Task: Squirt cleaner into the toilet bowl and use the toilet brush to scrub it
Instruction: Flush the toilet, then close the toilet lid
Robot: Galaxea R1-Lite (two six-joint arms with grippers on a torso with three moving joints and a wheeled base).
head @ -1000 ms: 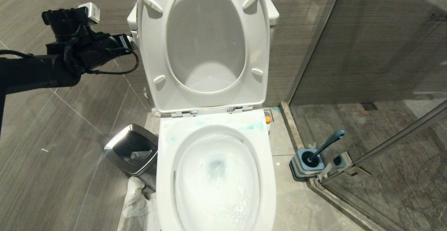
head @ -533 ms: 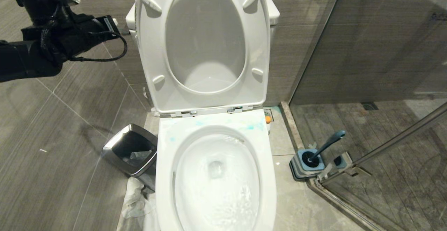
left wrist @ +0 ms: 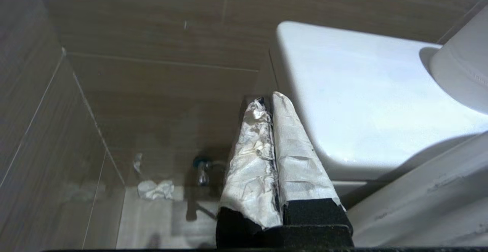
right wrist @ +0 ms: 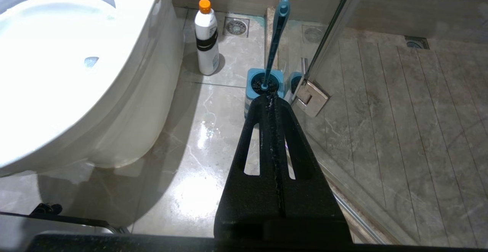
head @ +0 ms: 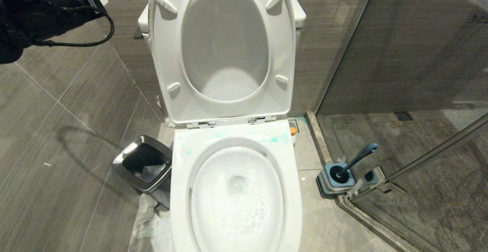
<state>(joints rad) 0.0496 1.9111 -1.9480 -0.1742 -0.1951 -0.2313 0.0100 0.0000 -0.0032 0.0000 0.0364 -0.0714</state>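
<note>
Toilet bowl one; toilet brush one, in holder; both hands clenched, empty.

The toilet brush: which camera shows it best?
The right wrist view: the toilet brush stands in its holder, handle in sight, bristles hidden inside. The head view shows it smaller, beside the glass door. The left wrist view misses it.

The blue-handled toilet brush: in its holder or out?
In. The blue-handled toilet brush leans with its black head sunk in the square grey-blue holder on the floor; neither gripper touches it.

Toilet brush upright in holder
</note>
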